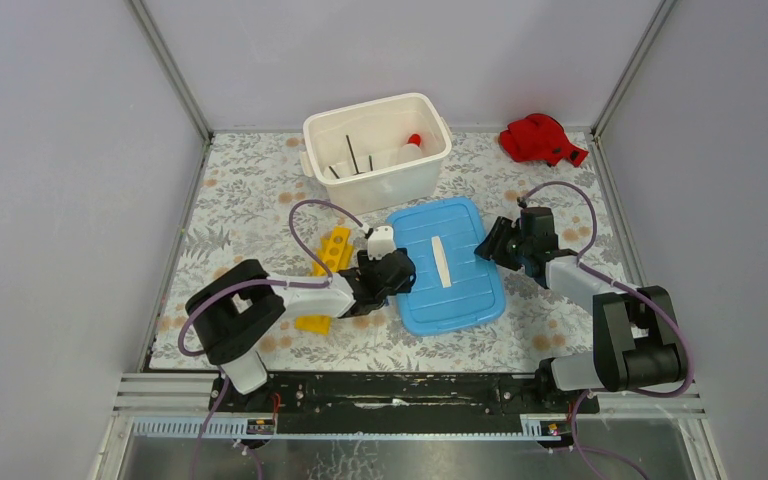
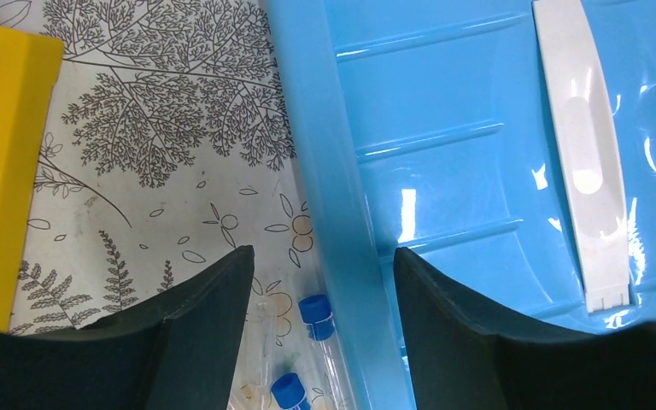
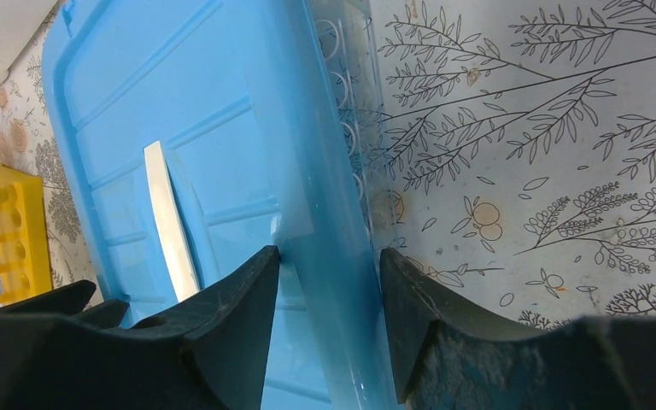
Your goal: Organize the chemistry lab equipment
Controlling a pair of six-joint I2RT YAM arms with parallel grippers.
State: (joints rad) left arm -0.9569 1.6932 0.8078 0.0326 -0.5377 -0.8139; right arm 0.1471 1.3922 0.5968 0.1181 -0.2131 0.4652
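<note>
1. The counter (image 1: 250, 200) is covered in a leaf-print sheet. A white tub (image 1: 385, 185) stands at upper centre of the top view, with a red cloth (image 1: 538, 138) at the upper right.
2. The blue lid (image 1: 460, 290) lies flat at centre frame, just below the tub. A white handle strip (image 1: 440, 260) runs down its middle.
3. The yellow test-tube rack (image 1: 332, 250) lies left of the lid. The left arm crosses over it and hides its middle. In the left wrist view its end (image 2: 0, 171) fills the left edge of the frame.
4. Two blue-capped tubes (image 2: 314, 309) lie on the counter at the bottom centre of the left wrist view. They rest against the left rim of the lid (image 2: 444, 128).
5. Thin black rods of the wire stand (image 1: 353, 158) show inside the tub. A small red-and-white item beside them cannot be identified.
6. The left claw (image 1: 400, 268) is released. Its jaws (image 2: 320, 256) are spread wide over the lid's left rim, with the tubes in the gap between them.
7. The right claw (image 1: 487, 245) is at the lid's right rim. In the right wrist view it (image 3: 329, 256) is part open around that rim (image 3: 137, 111), which fills the gap between the jaws.
8. A clear part with white rings lies along the lid's rim at top centre of the right wrist view. It cannot be identified.
</note>
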